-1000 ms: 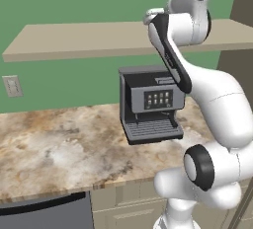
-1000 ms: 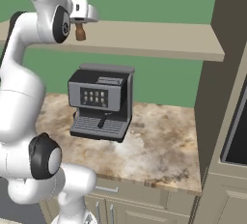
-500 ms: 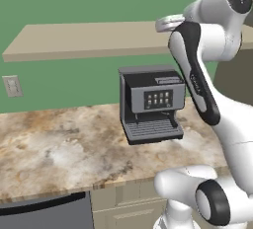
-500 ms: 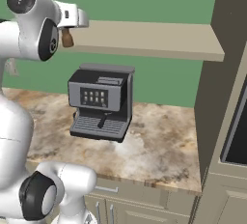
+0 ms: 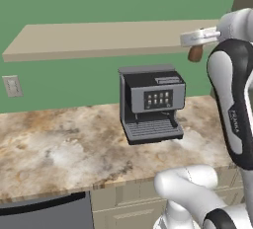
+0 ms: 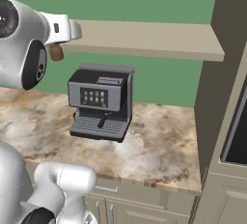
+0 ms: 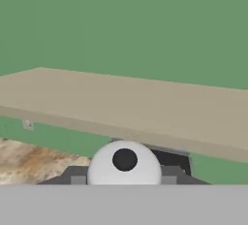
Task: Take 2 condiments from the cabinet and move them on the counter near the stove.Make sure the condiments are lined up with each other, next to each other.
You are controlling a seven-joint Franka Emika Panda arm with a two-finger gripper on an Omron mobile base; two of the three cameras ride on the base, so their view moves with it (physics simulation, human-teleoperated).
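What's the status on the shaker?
Gripper shut on the brown shaker, held up at shelf height. Coffee machine stands on the counter below. Path looks clear.

Shaker farther rightward, off the shelf.

A long tan shelf sticks out from the green wall, and its flat top looks bare in the hand view. Under it is the brown and cream marbled counter, with cream doors below its front edge. A dark grey coffee machine stands right on the counter, near the back by the wall, and the stone around it has nothing else on it.
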